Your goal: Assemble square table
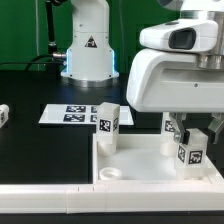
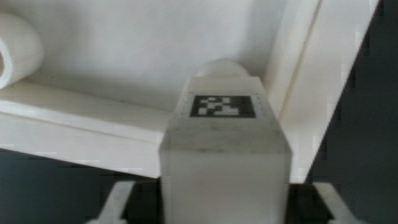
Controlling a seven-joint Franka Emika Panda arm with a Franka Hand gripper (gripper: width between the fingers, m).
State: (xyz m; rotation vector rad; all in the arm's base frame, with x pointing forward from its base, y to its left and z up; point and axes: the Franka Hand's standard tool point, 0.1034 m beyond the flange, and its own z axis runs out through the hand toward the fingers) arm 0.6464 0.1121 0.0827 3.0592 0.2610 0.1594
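Observation:
The white square tabletop point(image 1: 150, 165) lies at the front with its raised rim up. One white tagged leg point(image 1: 108, 125) stands at its far corner on the exterior view's left. My gripper point(image 1: 190, 135) is over the tabletop's side on the exterior view's right. It is shut on another tagged leg point(image 1: 191, 148), held slightly tilted just inside the rim. In the wrist view this leg point(image 2: 222, 140) fills the middle between my fingers point(image 2: 125, 200). The rim wall point(image 2: 302, 60) runs beside it and a round socket point(image 2: 15, 50) shows at the edge.
The marker board point(image 1: 72, 114) lies behind the tabletop. A further leg point(image 1: 3, 115) sits at the exterior view's far left. Another tagged white piece point(image 1: 171, 124) shows just behind my gripper. The arm's base point(image 1: 88, 50) stands at the back. An open socket point(image 1: 112, 173) is at the near corner.

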